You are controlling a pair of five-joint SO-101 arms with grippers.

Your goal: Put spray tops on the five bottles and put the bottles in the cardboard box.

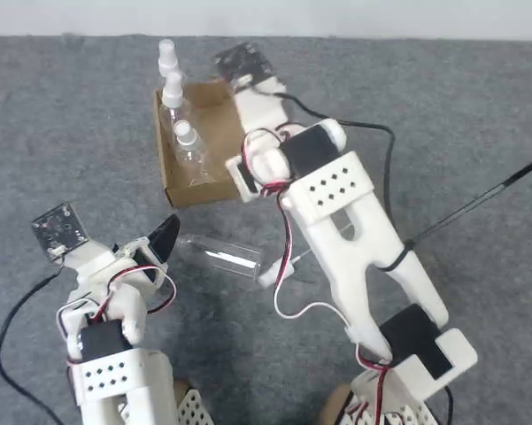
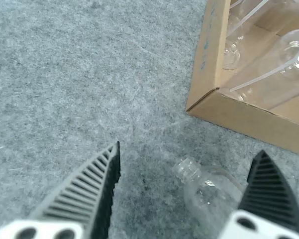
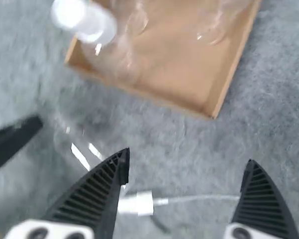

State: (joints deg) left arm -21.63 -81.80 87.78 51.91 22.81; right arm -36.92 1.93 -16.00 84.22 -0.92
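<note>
Four capped bottles (image 1: pixel 193 155) sit in the box (image 1: pixel 204 190); one bare bottle (image 1: pixel 221 254) lies on the mat (image 1: pixel 71 106) just beside it, its spray top (image 3: pixel 137 203) close by. Over them the left gripper (image 2: pixel 189 149) and right gripper (image 3: pixel 187 157) hang, fingers apart. Pinched off-centre, the round bottle could roll away.

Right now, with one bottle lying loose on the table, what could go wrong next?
1. The uncapped bottle lies on its side between the open fingers of the left gripper. Being round, it may roll or slip away as they close.
2. The spray top under the open right gripper trails a long thin tube. That tube could bend or miss the bottle's narrow neck.
</note>
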